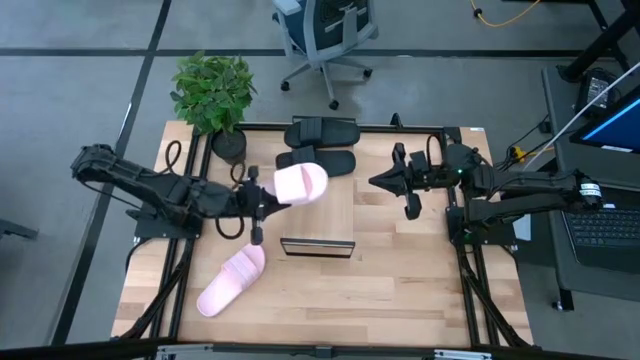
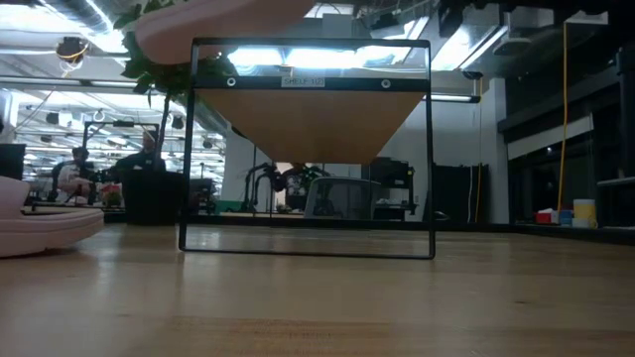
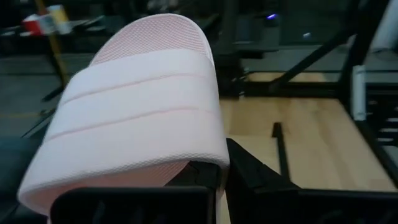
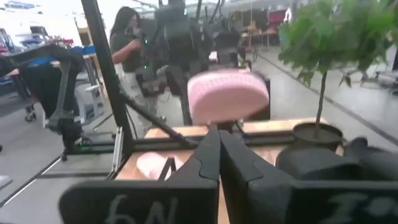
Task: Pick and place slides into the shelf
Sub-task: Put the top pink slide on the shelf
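In the high view my left gripper point(image 1: 268, 192) is shut on one pale pink slide point(image 1: 301, 183), held up in the air left of the table's middle. The low view shows this slide at the picture's top point(image 2: 218, 20). The other pink slide point(image 1: 232, 280) lies sole down near the table's near-left part, also seen in the low view point(image 2: 40, 223). Both black slides point(image 1: 320, 145) lie side by side near the far edge. The shelf point(image 1: 318, 246) stands on its dark frame at mid-table. My right gripper point(image 1: 380, 182) hovers shut, right of the lifted slide. My left gripper point(image 3: 221, 168) holds the pink slide by the end nearest its wide strap point(image 3: 205, 158), coming level from the table's left. The strap hides where the fingers point(image 3: 249, 177) meet it. The slide is lifted clear and reaches away from the gripper, roughly level, strap side up.
A potted plant point(image 1: 212, 92) stands at the table's far-left corner. An office chair point(image 1: 325, 35) is beyond the far edge, and a laptop point(image 1: 605, 215) sits right of the table. A person point(image 4: 127, 43) stands in the room behind. Bare wood point(image 1: 400, 290) lies near the shelf's right.
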